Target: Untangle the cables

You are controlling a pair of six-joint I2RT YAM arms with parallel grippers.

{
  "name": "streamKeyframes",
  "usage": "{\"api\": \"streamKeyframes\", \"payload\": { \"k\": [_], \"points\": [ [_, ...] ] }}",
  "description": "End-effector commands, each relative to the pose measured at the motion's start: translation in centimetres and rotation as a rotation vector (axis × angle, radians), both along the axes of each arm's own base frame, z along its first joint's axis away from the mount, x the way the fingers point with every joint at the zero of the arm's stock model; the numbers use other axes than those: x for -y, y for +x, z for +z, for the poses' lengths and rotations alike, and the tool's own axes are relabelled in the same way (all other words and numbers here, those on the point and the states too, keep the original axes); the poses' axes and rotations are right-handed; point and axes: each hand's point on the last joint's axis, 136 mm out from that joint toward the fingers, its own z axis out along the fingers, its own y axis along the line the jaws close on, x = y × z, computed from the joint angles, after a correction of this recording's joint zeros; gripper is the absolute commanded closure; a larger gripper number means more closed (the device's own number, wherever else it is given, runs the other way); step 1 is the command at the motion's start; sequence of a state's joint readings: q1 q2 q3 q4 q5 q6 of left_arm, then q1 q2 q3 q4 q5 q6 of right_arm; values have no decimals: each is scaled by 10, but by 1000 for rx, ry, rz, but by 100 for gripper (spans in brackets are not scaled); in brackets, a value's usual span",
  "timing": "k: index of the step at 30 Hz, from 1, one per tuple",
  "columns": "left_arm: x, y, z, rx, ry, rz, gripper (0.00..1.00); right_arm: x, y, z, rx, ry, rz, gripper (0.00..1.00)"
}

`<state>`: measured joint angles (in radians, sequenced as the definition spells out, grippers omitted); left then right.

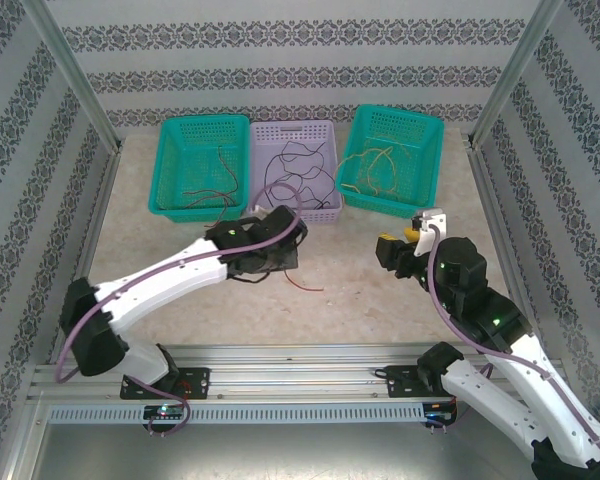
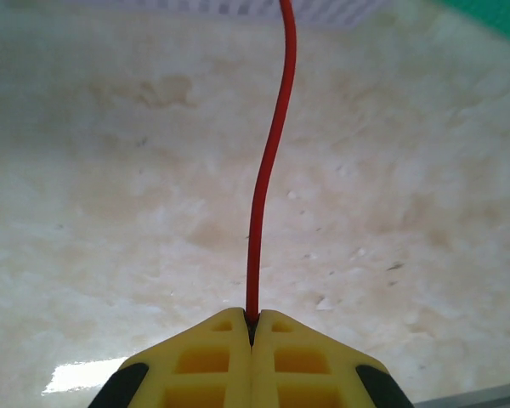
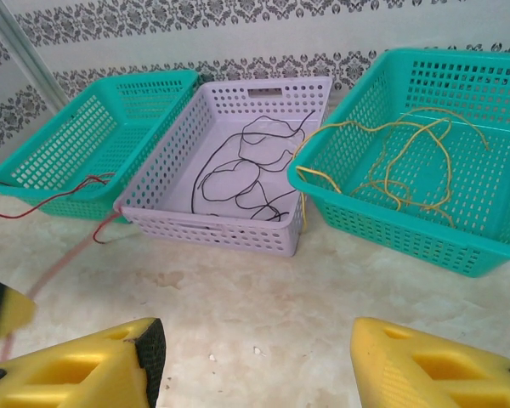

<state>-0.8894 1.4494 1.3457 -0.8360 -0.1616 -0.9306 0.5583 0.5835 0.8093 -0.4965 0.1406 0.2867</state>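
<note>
L claw (image 2: 252, 323) clenched on red cable (image 2: 270, 161), running twd 12 o'clock over table (image 2: 110, 170); R claw (image 3: 257, 344) released, lilac basket (image 3: 212, 231) at 12 o'clock.

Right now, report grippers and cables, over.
Left gripper shut on red cable. Right gripper open, empty. Black cables in purple basket, yellow cables in right teal basket. No obstruction seen.

Left basket (image 1: 165, 172), middle basket (image 1: 334, 172) and right basket (image 1: 380, 203) stand abreast far on the table (image 1: 360, 290), cables (image 2: 262, 187) in each.
</note>
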Motion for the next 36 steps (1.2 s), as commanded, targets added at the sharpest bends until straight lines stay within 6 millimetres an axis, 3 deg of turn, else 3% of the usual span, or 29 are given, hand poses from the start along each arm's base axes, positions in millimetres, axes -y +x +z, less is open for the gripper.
{"api": "streamKeyframes", "payload": {
  "k": [1,6,12,15,17,20,23,26,31,36],
  "points": [
    [-28,-4,41,89,64,12,100,-2,3,9,22,38,-1,40],
    [-52,7,109,260,95,11,100,-12,9,11,8,50,18,41],
    [-82,37,211,523,136,18,100,-17,17,18,18,42,14,41],
    [-103,57,242,605,177,68,100,-20,23,20,19,36,11,41],
    [-119,70,250,637,184,110,100,-21,27,20,20,29,5,40],
    [-143,93,245,653,191,170,100,-21,34,22,26,15,-11,40],
    [-162,122,219,627,148,211,100,-22,45,22,21,2,-28,40],
    [-169,147,198,618,99,201,100,-19,63,20,-4,16,-61,40],
    [-183,187,154,620,41,188,100,-14,108,13,-79,83,-111,41],
    [-208,222,103,542,1,249,100,-2,162,-6,-159,120,-182,41]
  ]
}}
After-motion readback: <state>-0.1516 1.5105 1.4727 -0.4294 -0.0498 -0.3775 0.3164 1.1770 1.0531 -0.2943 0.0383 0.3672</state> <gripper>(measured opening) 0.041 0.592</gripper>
